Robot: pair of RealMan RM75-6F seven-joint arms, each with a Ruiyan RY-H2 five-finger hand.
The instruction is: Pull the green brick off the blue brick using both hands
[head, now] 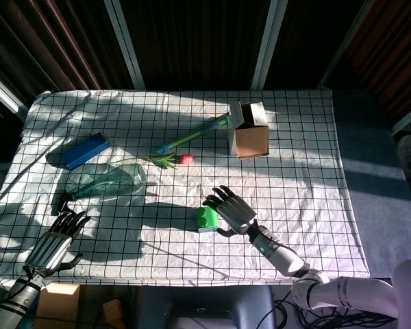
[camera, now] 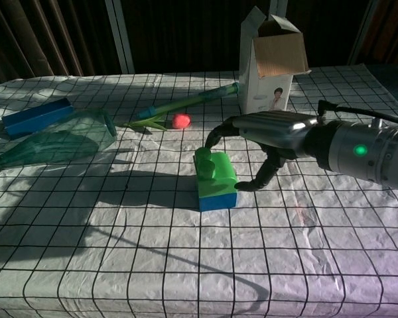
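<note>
Two bricks sit stacked near the middle of the frame, the green brick pressed onto the blue brick, so the pull itself has not happened yet. From where I stand, the right hand hovers just right of the stack, fingers spread and arched over the top, thumb reaching down beside the green one; it grasps nothing, and I cannot tell whether a fingertip touches. Low in the left corner of the head view, the left hand hangs loose and unladen, well apart from the bricks. Both grips and the separation look left to do.
</note>
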